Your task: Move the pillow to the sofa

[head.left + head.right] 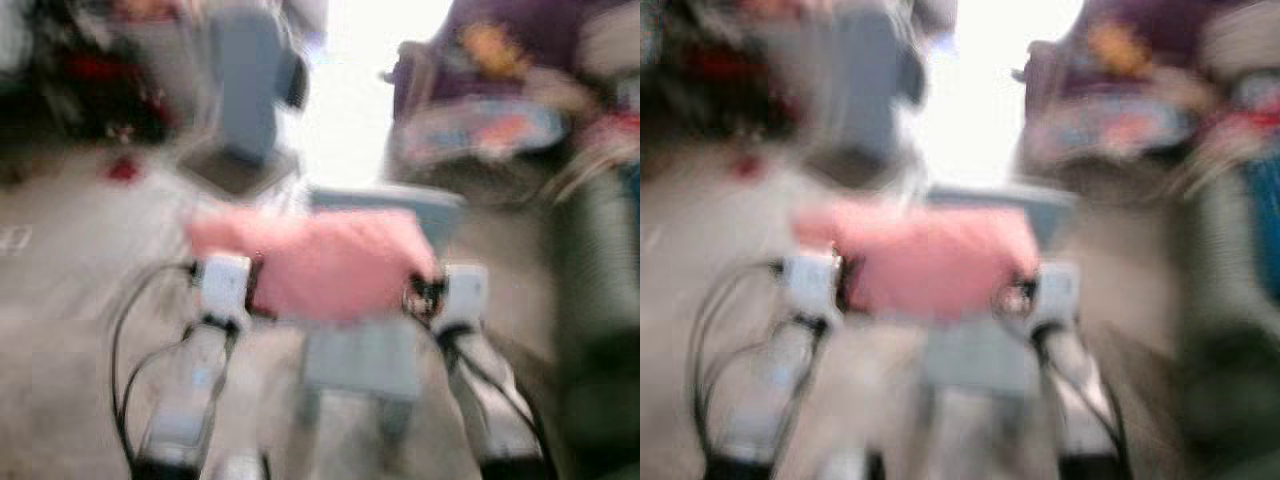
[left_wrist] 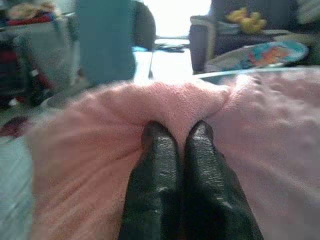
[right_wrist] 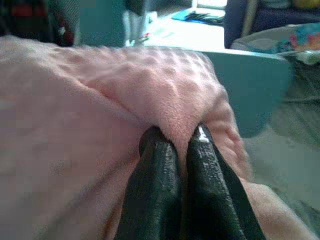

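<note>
Blurred room: pale floor point(image 1: 60, 300), bright window glare at upper centre, dark sofa point(image 2: 235, 30) with yellow toy point(image 2: 245, 19) at upper right. Pink pillow point(image 1: 320, 262) at frame centre, held off the floor between both arms, above a grey-blue stool point(image 1: 365, 355). Left gripper point(image 2: 177, 135) pinched tight into pillow fabric at its left end; right gripper point(image 3: 177, 140) likewise clamped on the right end.
</note>
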